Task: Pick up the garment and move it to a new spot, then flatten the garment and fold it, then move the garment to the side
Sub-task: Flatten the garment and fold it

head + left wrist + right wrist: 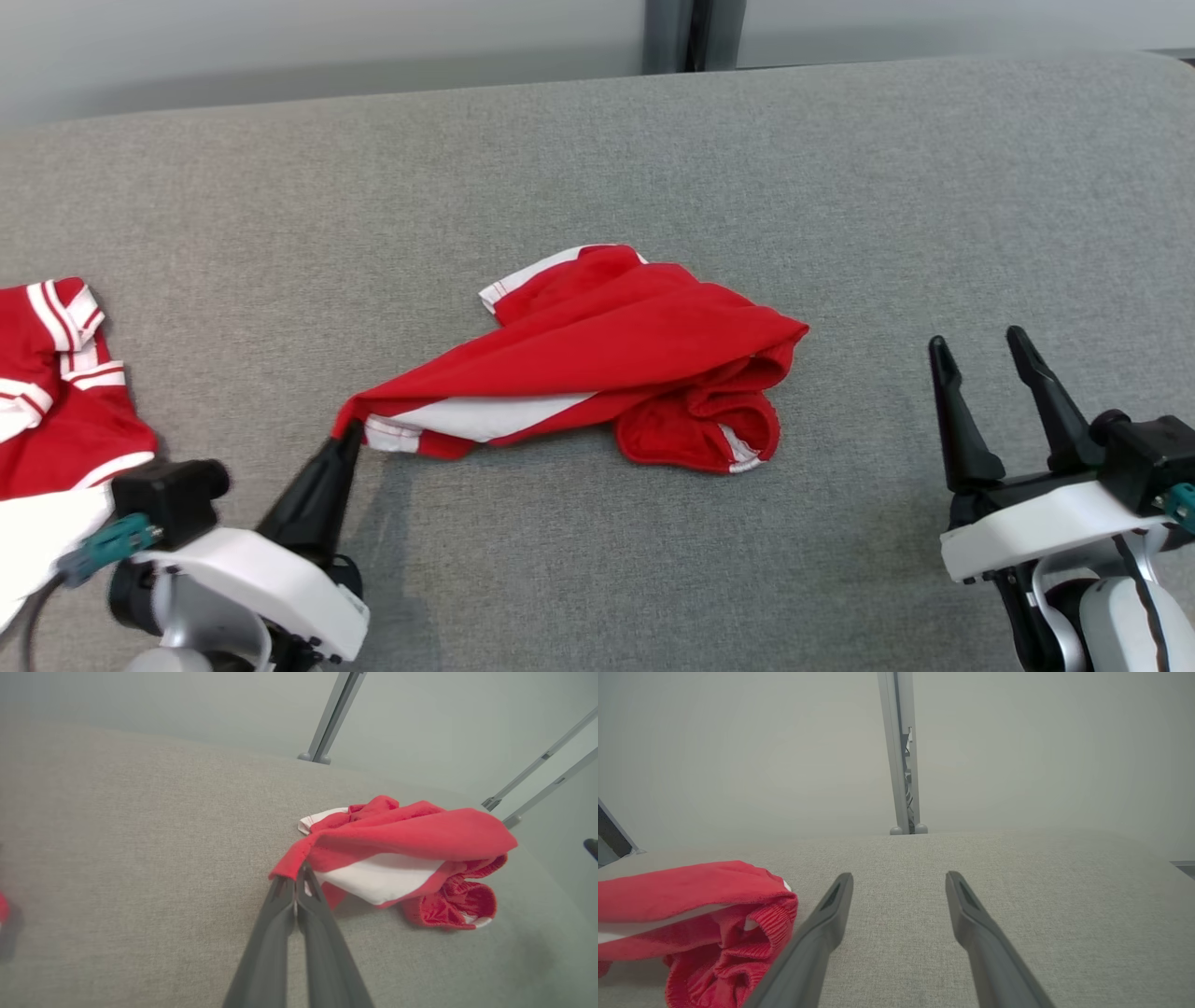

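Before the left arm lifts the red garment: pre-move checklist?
1. Left gripper shut on the red garment corner: ok.
2. Grip deep enough to hold: cannot tell, only the tips pinch.
3. Right gripper open, apart from the cloth: ok.
4. Garment flat: not ok, bunched.
5. Other garment at the left, apart from it: ok.
6. Bare grey surface to move to: ok.

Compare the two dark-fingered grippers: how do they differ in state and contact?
The left gripper has its fingers shut on a corner of the crumpled red-and-white garment; the right gripper stands open, a clear gap between its fingers. The left gripper touches the cloth; the right gripper holds nothing and sits apart from it, above the grey fabric surface. Both have long dark fingers on white wrists.
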Tool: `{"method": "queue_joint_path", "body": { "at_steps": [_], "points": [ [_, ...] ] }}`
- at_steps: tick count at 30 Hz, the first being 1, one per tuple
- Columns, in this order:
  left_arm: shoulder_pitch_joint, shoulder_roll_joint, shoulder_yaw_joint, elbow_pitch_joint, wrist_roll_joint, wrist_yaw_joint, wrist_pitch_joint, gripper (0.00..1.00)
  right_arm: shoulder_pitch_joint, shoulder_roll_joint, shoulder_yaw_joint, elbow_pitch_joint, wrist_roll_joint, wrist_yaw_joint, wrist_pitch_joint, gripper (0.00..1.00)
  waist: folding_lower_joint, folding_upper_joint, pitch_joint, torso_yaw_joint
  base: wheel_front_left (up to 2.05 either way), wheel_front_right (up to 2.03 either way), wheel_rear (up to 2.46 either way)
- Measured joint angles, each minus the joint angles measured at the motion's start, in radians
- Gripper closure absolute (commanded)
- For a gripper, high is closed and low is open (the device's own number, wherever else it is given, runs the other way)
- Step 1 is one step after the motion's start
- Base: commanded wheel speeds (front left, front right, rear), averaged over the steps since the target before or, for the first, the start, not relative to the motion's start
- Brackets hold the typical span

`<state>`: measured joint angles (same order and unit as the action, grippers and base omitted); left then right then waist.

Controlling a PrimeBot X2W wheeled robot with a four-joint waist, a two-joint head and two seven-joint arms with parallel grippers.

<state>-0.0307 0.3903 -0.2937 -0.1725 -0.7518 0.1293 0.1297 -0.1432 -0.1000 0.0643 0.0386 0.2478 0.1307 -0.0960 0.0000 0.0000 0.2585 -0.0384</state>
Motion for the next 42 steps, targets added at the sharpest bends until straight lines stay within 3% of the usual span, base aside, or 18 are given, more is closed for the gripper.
{"method": "queue_joint_path", "body": {
  "at_steps": [6,7,8,9,16,24,35,42],
  "points": [
    [-0.073,-0.054,-0.037,0.235,-0.021,-0.077,-0.041,1.00,-0.015,-0.010,0.019,0.016,0.012,0.000,0.000,0.00,0.0000,0.0000,0.009,-0.012,0.00,0.00,0.00],
    [-0.083,-0.062,-0.041,0.261,-0.021,-0.083,-0.050,0.88,-0.015,-0.010,0.020,0.018,0.016,0.000,0.000,0.00,0.0000,0.0000,0.010,-0.013,0.00,0.00,0.00],
    [-0.090,-0.071,-0.042,0.281,-0.020,-0.084,-0.066,0.57,-0.015,-0.012,0.018,0.021,0.017,0.000,0.000,0.00,-0.0001,0.0000,0.010,-0.014,0.00,0.00,0.00],
    [-0.098,-0.078,-0.040,0.299,-0.015,-0.084,-0.080,0.02,-0.015,-0.014,0.017,0.023,0.017,0.000,0.000,0.00,0.0000,0.0000,0.011,-0.014,0.00,0.00,0.00],
    [-0.115,-0.091,0.008,0.342,0.036,-0.020,-0.211,0.00,-0.011,-0.018,0.006,0.027,0.021,0.000,0.000,0.00,0.0000,0.0000,-0.002,-0.004,0.00,0.00,0.00],
    [-0.115,-0.086,0.052,0.246,0.144,0.072,-0.351,0.00,0.002,-0.017,0.000,0.024,0.006,0.000,-0.002,0.00,0.0000,0.0000,-0.038,0.012,0.00,0.00,0.00],
    [-0.044,-0.039,0.013,0.078,0.335,0.163,-0.366,0.00,0.032,-0.018,0.008,0.007,-0.016,0.000,0.010,0.00,0.0000,0.0000,-0.103,0.020,0.00,0.00,0.00],
    [-0.017,-0.030,-0.013,0.064,0.343,0.171,-0.327,0.00,0.053,-0.016,0.009,-0.004,-0.018,0.000,0.021,0.00,0.0000,0.0000,-0.114,0.028,0.00,0.00,0.00]
  ]
}}
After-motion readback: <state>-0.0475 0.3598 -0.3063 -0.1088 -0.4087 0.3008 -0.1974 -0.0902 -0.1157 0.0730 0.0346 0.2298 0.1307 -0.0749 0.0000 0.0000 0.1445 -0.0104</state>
